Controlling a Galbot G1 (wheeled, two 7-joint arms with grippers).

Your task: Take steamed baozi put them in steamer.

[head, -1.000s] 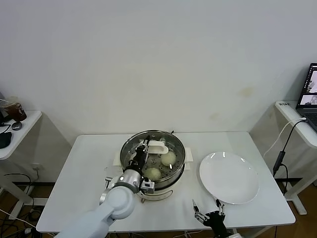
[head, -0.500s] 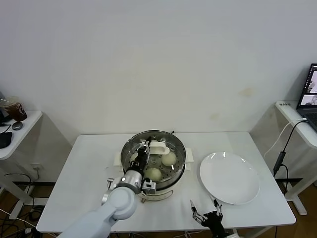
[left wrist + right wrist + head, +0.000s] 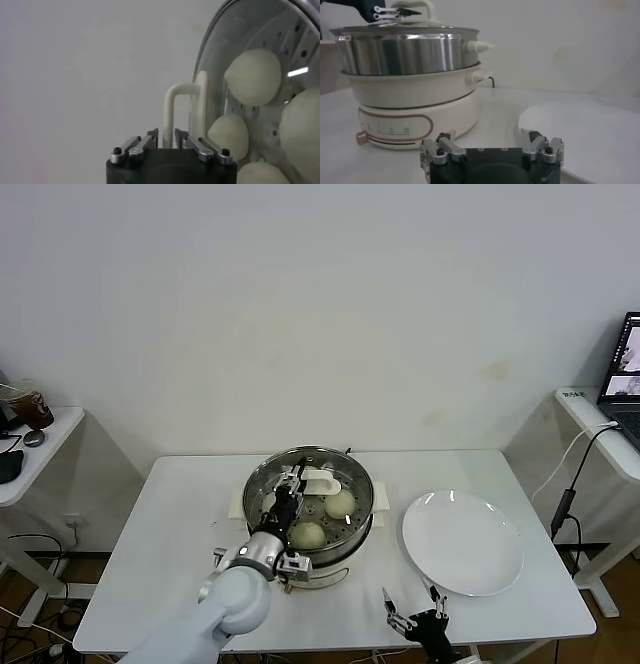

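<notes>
The steamer [image 3: 347,545] stands mid-table with its glass lid [image 3: 280,30] on. Through the lid I see several cream-white baozi, among them one [image 3: 340,503] at the right and one [image 3: 307,534] at the front; the left wrist view shows them [image 3: 252,75] on the perforated tray. My left gripper [image 3: 292,481] hovers over the lid. Its jaws stand open, slightly apart on either side of the white lid handle [image 3: 172,100], with thin gaps. My right gripper [image 3: 415,611] waits open and empty at the table's front edge, facing the steamer [image 3: 405,52].
A flat white plate [image 3: 462,542] lies right of the steamer, close to the right gripper. A laptop [image 3: 628,374] sits on a side desk at the far right, with a cable hanging. Another small desk with a cup [image 3: 30,406] is at the far left.
The left gripper's jaws have parted and let go of the lid handle, and the lid rests on the steamer. The right gripper has barely shifted.
</notes>
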